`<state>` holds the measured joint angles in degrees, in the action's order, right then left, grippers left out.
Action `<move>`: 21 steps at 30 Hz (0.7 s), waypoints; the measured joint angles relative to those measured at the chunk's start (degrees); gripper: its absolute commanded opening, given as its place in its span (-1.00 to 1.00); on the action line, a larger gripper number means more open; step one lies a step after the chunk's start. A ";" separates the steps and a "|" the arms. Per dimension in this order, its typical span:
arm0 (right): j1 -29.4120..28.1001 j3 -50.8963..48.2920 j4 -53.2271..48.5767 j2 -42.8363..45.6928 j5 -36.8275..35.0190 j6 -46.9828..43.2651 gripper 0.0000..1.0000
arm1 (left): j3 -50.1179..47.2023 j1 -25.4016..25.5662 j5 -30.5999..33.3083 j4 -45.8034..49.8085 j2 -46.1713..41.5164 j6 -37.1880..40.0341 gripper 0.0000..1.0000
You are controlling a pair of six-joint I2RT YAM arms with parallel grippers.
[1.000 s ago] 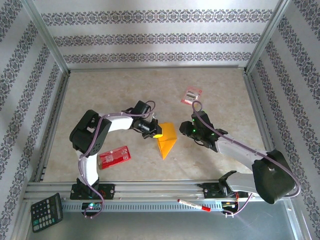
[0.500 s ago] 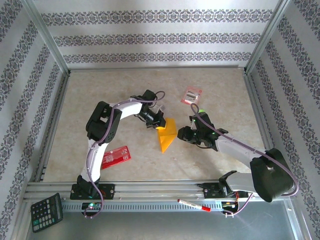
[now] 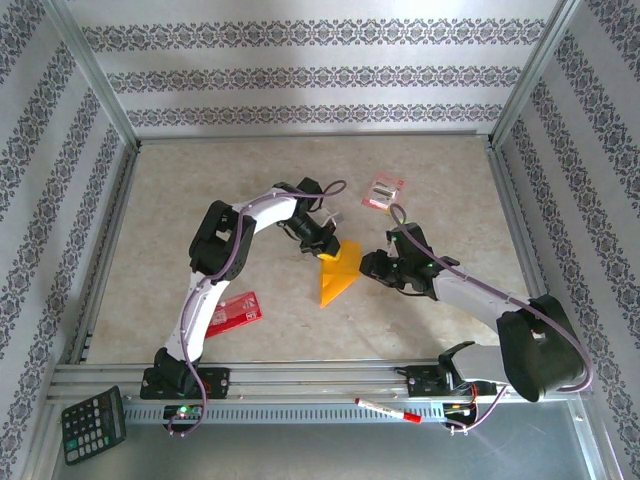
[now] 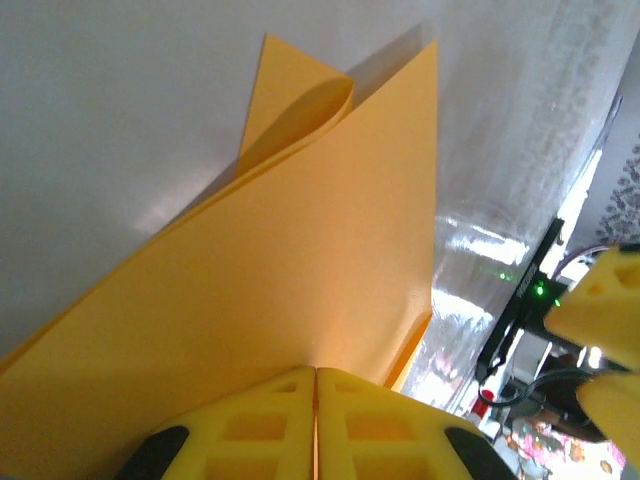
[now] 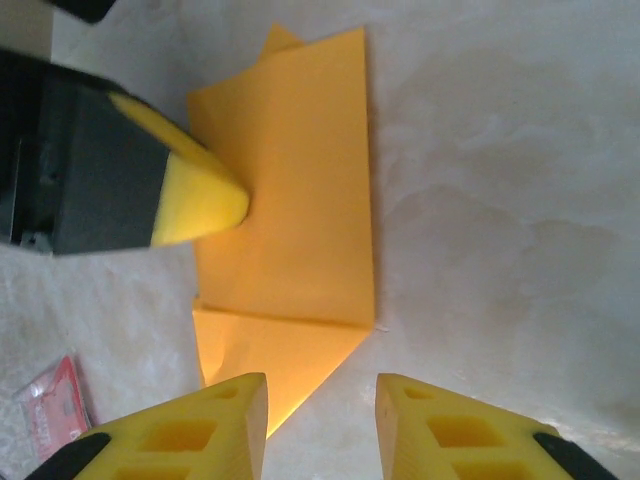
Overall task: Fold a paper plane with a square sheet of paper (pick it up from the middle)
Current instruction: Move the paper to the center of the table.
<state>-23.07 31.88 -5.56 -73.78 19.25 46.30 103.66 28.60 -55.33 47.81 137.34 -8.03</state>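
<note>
Square sheet of paper [image 3: 335, 282], part-folded, points toward the arm bases; left gripper [image 3: 331, 241], jaws clenched, pins its far end; right gripper [image 3: 366, 266], jaws parted and empty, hangs just beside its right edge.

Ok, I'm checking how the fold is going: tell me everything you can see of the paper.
The paper is thin, plain orange-yellow, partly folded into layers, its near end pointed. It lies mostly flat on the table; one loose flap curls up at an edge. The shut left gripper presses its tip on the top layer. The open right gripper hovers at one corner, not visibly touching.
</note>
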 measured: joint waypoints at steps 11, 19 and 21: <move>-0.09 -1.40 3.02 -3.19 3.91 0.22 -0.21 | -12.94 0.33 -1.57 -9.25 -13.62 -6.36 -0.51; -0.33 -1.40 5.01 -7.52 5.33 -0.09 -0.18 | -29.20 1.05 -0.20 -24.35 -26.86 -19.30 -0.76; -0.33 -1.40 5.03 -7.63 5.44 -0.22 -0.17 | -32.22 1.97 0.35 -26.51 -26.95 -21.70 -0.82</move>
<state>-23.40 30.48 -0.54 -81.41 24.69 46.09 71.44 30.57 -54.98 21.30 110.39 -29.74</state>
